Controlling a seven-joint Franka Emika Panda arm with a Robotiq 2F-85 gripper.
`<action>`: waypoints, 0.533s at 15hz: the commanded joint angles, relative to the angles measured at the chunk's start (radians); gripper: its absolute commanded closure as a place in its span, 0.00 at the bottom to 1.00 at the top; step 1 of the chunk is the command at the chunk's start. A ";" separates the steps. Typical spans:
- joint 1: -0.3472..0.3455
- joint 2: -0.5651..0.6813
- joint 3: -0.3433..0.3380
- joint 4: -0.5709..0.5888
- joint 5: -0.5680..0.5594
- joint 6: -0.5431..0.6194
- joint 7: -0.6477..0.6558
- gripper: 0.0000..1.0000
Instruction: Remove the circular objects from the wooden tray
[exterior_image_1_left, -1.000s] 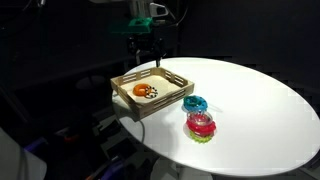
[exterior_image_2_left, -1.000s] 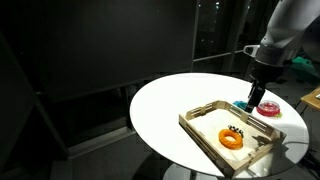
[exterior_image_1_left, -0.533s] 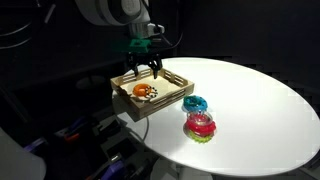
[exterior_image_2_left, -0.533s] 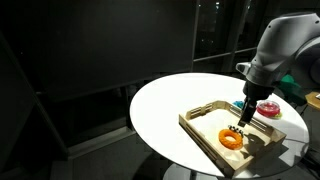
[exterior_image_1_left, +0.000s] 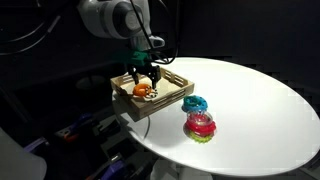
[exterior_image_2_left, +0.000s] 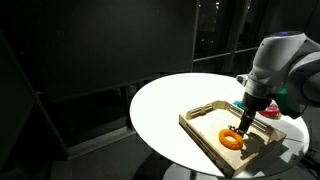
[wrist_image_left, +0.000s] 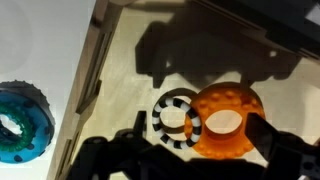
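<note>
Wrist view: gripper, jaws apart, straddles orange ring and speckled ring inside wooden tray, evidently positioned for grasping.

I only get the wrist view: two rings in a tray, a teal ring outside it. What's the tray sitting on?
Observer: A round white table; the tray is near its edge.
Visitor: Is the teal ring alone out there?
Observer: No, a pink-and-green ring lies right beside the teal ring.
Visitor: Where's the gripper?
Observer: Low. In an exterior view the gripper reaches down into the tray, right at the orange ring.
</note>
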 joint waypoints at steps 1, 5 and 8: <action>0.015 0.028 -0.012 0.020 -0.003 0.032 0.041 0.00; 0.030 0.056 -0.020 0.040 -0.015 0.054 0.056 0.00; 0.040 0.077 -0.023 0.060 -0.014 0.058 0.054 0.00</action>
